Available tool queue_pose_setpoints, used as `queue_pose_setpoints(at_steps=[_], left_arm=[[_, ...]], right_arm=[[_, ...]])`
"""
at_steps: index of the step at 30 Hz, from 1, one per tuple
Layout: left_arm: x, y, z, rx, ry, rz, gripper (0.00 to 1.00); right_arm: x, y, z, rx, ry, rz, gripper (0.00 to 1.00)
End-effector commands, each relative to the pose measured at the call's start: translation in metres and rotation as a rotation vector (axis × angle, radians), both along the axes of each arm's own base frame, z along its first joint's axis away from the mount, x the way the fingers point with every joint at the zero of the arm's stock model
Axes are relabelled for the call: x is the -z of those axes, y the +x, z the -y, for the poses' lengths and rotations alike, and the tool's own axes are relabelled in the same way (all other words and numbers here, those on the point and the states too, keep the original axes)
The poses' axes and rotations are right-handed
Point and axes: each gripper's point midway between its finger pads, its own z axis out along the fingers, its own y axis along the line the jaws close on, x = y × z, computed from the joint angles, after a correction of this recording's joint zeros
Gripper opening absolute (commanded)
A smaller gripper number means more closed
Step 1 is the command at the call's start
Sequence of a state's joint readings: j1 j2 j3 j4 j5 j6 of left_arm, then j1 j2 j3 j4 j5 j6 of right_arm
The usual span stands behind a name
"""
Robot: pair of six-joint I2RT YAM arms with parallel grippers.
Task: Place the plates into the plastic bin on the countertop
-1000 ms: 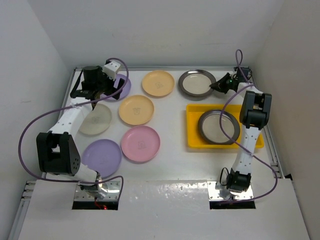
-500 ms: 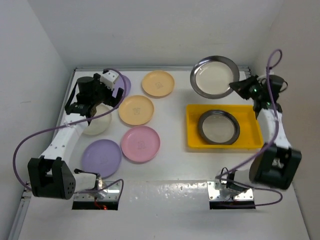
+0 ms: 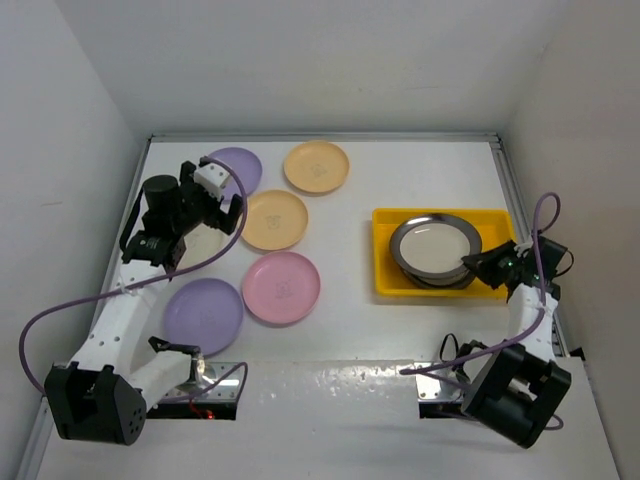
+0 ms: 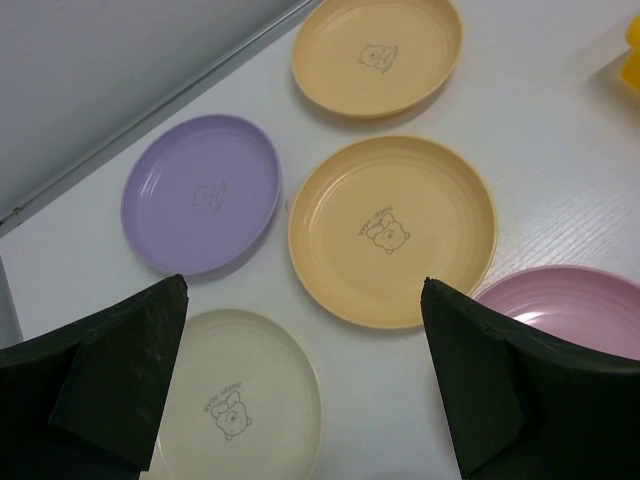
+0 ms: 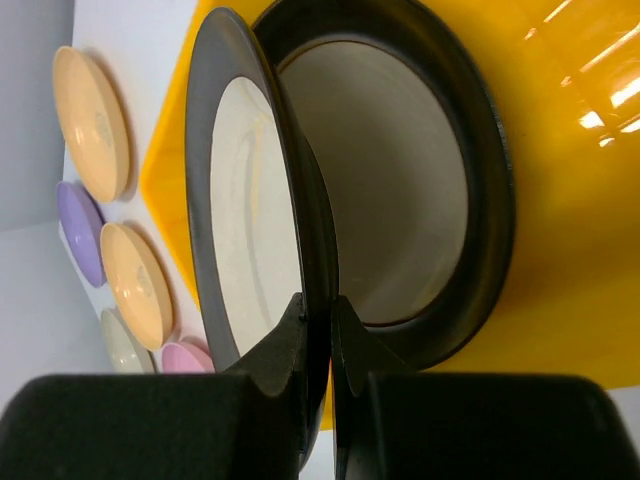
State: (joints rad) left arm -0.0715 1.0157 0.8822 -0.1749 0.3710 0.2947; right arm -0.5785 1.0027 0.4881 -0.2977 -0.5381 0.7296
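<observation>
Two dark metal-rimmed round plates [image 3: 432, 245] in bright yellow plastic bin [image 3: 385, 283], upper one's rim pinched by right end effector [image 3: 480, 266]. Left wrist: left end effector [image 4: 300, 300] wide over cream round plate [image 4: 235, 400], likely next. Right wrist: held plate tilted, edge-gripped for stacking.

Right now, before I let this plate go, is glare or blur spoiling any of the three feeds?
Right wrist: bright glare streaks on the plastic bin at upper right; the right claw is a dark, soft-edged mass, yet the dark-rimmed plate it grips reads sharp. Left wrist: even light, bear print on the cream plate crisp. Top external: flat lighting, faint shadows, nothing washed out.
</observation>
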Motion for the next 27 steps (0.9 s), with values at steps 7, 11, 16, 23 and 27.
queue_pose_setpoints(at_steps=[7,11,16,23,27], left_arm=[[0.017,-0.008,0.009,0.035,-0.027,-0.055,1.0],[0.037,-0.012,0.022,0.137,-0.014,-0.167,1.0],[0.059,-0.006,0.021,0.127,-0.008,-0.327,1.0],[0.105,0.058,-0.011,-0.062,0.149,-0.663,0.73],[0.149,0.088,-0.03,-0.189,0.157,-0.817,0.59]], right_arm=[[0.009,0.012,0.015,-0.026,-0.042,0.032,0.23],[0.018,0.013,0.022,-0.048,-0.104,-0.042,0.56],[0.03,-0.008,0.047,-0.014,-0.324,-0.275,0.8],[-0.021,0.005,0.074,0.087,-0.605,-0.327,0.86],[-0.051,0.03,0.057,0.012,-0.645,-0.202,0.85]])
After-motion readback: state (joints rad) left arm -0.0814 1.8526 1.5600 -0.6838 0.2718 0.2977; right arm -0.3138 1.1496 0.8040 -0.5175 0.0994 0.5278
